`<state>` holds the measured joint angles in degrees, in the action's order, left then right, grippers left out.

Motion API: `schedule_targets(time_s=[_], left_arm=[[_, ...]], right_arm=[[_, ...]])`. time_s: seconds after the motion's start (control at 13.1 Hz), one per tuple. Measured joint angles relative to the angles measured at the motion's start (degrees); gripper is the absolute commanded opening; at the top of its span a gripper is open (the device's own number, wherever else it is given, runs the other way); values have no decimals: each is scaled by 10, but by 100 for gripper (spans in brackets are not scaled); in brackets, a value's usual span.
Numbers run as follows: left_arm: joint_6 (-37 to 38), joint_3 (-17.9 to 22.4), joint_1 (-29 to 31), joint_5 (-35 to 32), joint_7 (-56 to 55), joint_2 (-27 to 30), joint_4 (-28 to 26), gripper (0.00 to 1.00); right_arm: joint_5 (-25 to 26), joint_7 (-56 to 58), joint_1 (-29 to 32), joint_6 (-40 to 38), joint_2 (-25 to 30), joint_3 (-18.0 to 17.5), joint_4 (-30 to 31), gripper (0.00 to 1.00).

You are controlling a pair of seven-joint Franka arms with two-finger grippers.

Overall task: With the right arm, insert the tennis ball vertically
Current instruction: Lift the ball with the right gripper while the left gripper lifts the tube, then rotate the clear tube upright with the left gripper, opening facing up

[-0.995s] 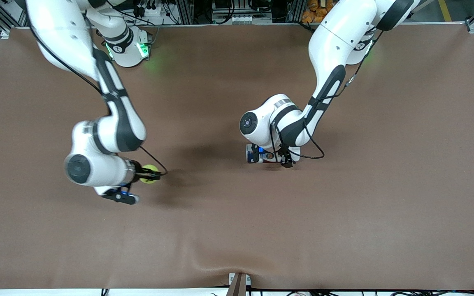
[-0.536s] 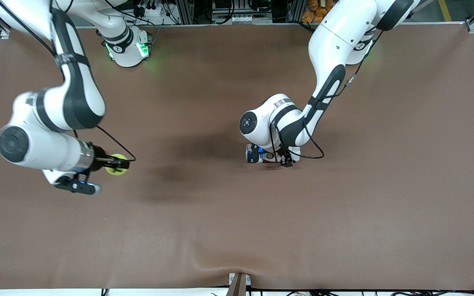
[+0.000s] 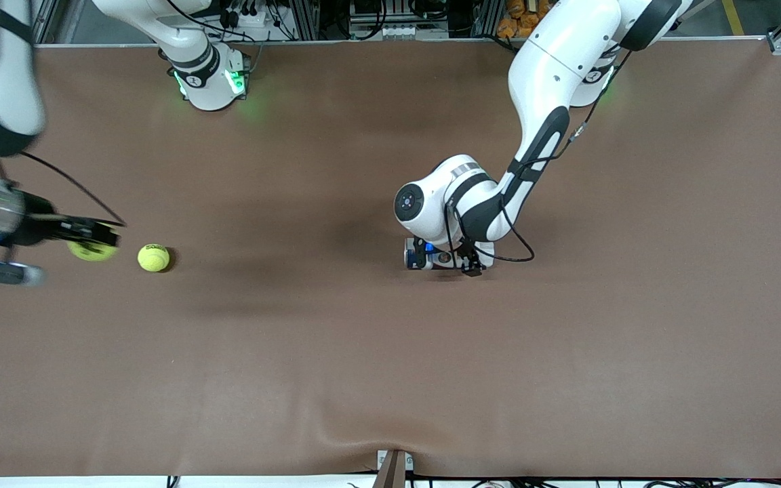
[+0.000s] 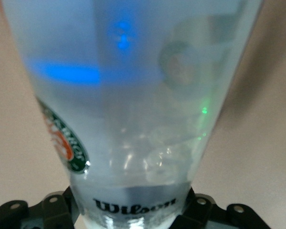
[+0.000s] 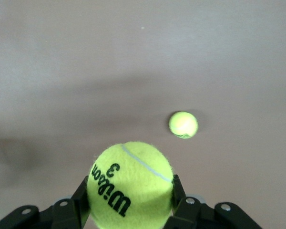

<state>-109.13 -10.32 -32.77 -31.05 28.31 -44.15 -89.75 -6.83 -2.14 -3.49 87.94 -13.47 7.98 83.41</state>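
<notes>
Insp. A: Brown matte table covering [image 3: 567, 352] runs edge to edge; wide bare stretch on the side nearer the front cam, small ripple at that edge by the mid bracket. Room to move?

Insp. B: Plenty mid-table. Right gripper [image 3: 102, 237] hangs at the right arm's end of the table, up off the surface, arm partly out of frame. Slim black fingers [image 5: 176, 188] clamped on a yellow-green felt tennis ball marked Wilson 3 [image 5: 130, 183], one finger each side.

Insp. A: Second ball?

Insp. B: Yes. Loose yellow-green tennis ball [image 3: 153, 257] lying on the covering just beside the held one, apart from it; also seen in right wrist view [image 5: 183, 124].

Insp. A: Containers?

Insp. B: One: clear plastic ball tube w/ Wilson print and green-orange logo [image 4: 133, 129], near table centre, under the left arm's wrist. Left gripper [image 3: 462, 261] closed around its base; black finger mounts either side of it. Contents: can't tell, wall too hazy.

Insp. A: Change vs. earlier frames?

Insp. B: Right arm has swung w/ its ball from nearer centre out toward its end. Loose ball wasn't visible then. Left arm and tube unchanged.
</notes>
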Motion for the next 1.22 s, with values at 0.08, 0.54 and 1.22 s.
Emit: schedule_targets(time_s=[0.08, 0.54, 1.22], left_arm=[[-3, 0, 0, 0, 0, 0, 0, 78], [-40, 0, 1, 18, -2, 0, 16, 78], [-282, 0, 1, 101, -33, 0, 29, 78]], right_arm=[[0, 12, 15, -14, 1, 0, -14, 0], [4, 19, 36, -40, 1, -2, -50, 0], [5, 19, 36, -40, 1, -5, -50, 0]])
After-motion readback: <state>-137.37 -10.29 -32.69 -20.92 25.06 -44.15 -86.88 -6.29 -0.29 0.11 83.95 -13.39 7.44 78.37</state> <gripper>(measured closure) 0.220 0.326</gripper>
